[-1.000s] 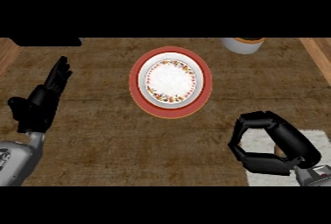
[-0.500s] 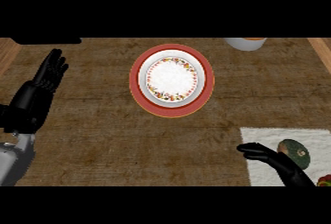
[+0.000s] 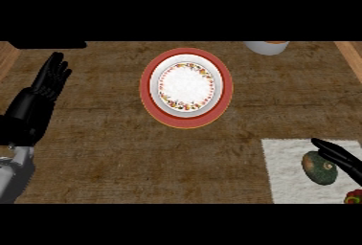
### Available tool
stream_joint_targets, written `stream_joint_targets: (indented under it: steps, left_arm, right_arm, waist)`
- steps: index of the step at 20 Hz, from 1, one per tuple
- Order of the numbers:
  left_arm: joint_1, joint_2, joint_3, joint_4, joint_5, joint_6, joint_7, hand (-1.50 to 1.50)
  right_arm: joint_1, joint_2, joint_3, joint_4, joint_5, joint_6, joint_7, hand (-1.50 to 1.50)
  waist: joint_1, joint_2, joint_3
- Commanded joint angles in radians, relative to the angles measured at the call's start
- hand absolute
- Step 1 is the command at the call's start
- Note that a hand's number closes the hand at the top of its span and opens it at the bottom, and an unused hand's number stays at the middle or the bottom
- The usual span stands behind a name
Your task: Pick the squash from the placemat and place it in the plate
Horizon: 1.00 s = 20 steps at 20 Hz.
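Observation:
A dark green squash (image 3: 318, 168) lies on a white placemat (image 3: 290, 172) at the lower right of the counter. My right hand (image 3: 342, 159) comes in from the right edge, open, its straight fingers lying just over the squash's upper right side. The plate (image 3: 186, 86), white with a flowered ring and a broad red rim, sits at the upper middle with nothing on it. At the left edge my left hand (image 3: 44, 90) rests open with fingers up, far from the squash.
A white cup or bowl with an orange inside (image 3: 267, 46) stands at the back right. A small red thing (image 3: 354, 197) shows at the lower right corner of the placemat. Wooden strips edge the counter at far left and right.
My right hand went from curled over the placemat to open and drew back toward the right edge, uncovering the squash. My left hand shifted slightly and stays open.

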Motion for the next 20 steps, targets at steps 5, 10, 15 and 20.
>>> stream_joint_targets:
  steps: [5, 10, 15, 20]
  left_arm:
    - [0.01, 0.001, 0.007, -0.016, 0.004, -0.019, 0.013, 0.0]
    - [-0.044, -0.018, 0.004, 0.011, -0.008, -0.024, 0.032, 0.0]
    - [-0.003, -0.031, 0.031, -0.022, -0.033, -0.048, 0.025, 0.0]
    - [-0.039, -0.079, 0.02, -0.099, -0.069, -0.017, 0.129, 0.0]
  right_arm:
    - [0.032, -0.311, -0.117, -0.147, 0.148, 0.134, 0.372, -1.5]
    - [0.021, -0.385, -0.051, -0.207, 0.19, 0.272, 0.58, -1.5]
    - [-0.07, -0.314, 0.009, -0.164, 0.25, 0.345, 0.66, -1.5]
    - [-0.117, -0.254, 0.011, -0.129, 0.339, 0.374, 0.678, -1.5]
  waist:
    - [0.006, -0.001, -0.003]
    - [0.018, 0.007, 0.0]
    - [0.027, 0.005, 0.002]
    - [0.021, 0.003, 0.003]
